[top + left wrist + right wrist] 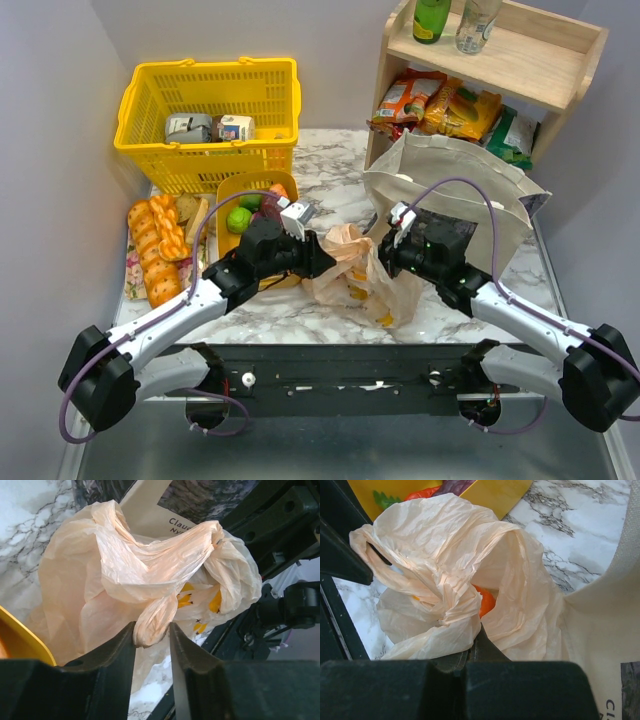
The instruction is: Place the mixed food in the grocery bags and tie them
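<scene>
Since the left gripper (152,630) and right gripper (470,652) each pinch a handle of the peach bag (360,270), just beside the canvas tote (470,190), crossing and pulling evenly should knot it.

A white marble table (330,160) with grey veins is closed in on 3 sides by plain pale grey walls (340,50), under even light with soft shadows. At its far right corner stands a light wooden shelf unit (530,65), with 2 bottles (432,18) on its top board and bright snack packets (450,108) on the board below.
</scene>
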Controlling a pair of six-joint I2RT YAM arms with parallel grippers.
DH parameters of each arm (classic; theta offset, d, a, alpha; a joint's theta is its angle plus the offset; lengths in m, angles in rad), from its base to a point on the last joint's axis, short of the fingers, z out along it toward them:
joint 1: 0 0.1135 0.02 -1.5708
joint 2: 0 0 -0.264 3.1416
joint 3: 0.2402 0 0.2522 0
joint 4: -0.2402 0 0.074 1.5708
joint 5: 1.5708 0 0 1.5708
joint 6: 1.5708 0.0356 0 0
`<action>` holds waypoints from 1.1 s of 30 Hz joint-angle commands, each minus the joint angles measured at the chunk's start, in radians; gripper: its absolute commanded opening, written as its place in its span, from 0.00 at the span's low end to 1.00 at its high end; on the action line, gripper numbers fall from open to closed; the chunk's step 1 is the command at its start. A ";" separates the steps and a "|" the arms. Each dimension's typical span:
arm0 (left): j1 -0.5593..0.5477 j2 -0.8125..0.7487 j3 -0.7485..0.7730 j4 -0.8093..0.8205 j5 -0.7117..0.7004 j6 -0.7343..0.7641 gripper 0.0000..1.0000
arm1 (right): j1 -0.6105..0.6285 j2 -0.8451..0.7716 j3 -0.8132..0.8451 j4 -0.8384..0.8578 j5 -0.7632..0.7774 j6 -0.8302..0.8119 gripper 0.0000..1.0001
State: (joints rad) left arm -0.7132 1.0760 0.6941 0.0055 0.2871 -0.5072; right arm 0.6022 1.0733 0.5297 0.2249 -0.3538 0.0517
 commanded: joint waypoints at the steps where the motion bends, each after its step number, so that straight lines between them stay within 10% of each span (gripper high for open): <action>1: 0.006 -0.011 -0.057 0.186 -0.039 -0.065 0.35 | 0.001 -0.006 0.027 -0.047 0.001 -0.018 0.01; 6: 0.008 -0.024 -0.082 0.229 -0.095 -0.064 0.00 | 0.001 -0.009 0.038 -0.103 0.030 -0.027 0.01; 20: 0.201 -0.108 -0.056 0.019 -0.132 -0.007 0.00 | 0.001 -0.079 0.118 -0.394 0.631 -0.009 0.01; 33: 0.253 -0.123 -0.041 -0.035 -0.144 0.018 0.00 | 0.001 -0.078 0.125 -0.421 0.749 0.056 0.01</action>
State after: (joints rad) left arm -0.4885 0.9867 0.6262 0.0128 0.2146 -0.5205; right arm 0.6159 1.0344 0.6495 -0.1371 0.2523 0.0875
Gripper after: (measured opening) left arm 0.013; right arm 0.016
